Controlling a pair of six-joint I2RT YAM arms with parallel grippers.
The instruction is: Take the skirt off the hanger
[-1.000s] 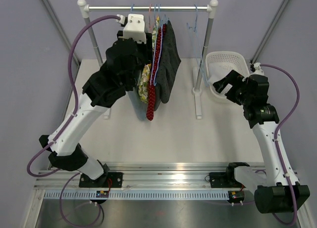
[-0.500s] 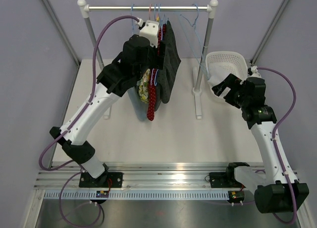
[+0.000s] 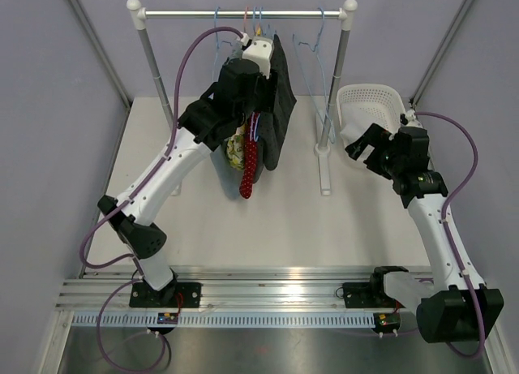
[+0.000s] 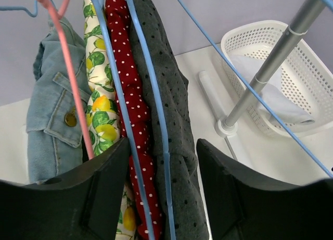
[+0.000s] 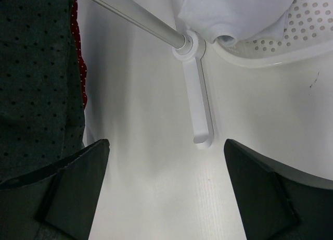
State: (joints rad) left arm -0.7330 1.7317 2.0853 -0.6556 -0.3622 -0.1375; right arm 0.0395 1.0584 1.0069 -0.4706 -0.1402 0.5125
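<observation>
Progress: left gripper (image 4: 162,146) has swung over to the blue hanger (image 4: 157,120), fingers apart around it, nothing clamped yet. Right gripper (image 5: 166,146) sits wide open. Skirt (image 4: 179,110) isn't off the hanger yet.

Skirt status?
Left gripper open, straddling red polka-dot garment and dark dotted garment, both hanging. Right gripper open, empty. Denim jacket, lemon print crowd alongside.

Your left gripper (image 4: 162,143) has little room. A blue hanger wire (image 4: 165,159), the red polka-dot garment (image 4: 127,78) and the dark dotted garment (image 4: 177,94) fill the gap between its spread fingers. Under the wide-open right gripper (image 5: 166,143), bare table (image 5: 145,120) gives passage. The rack post (image 5: 130,13), its foot (image 5: 202,110) and the basket (image 5: 312,32) block the right.
</observation>
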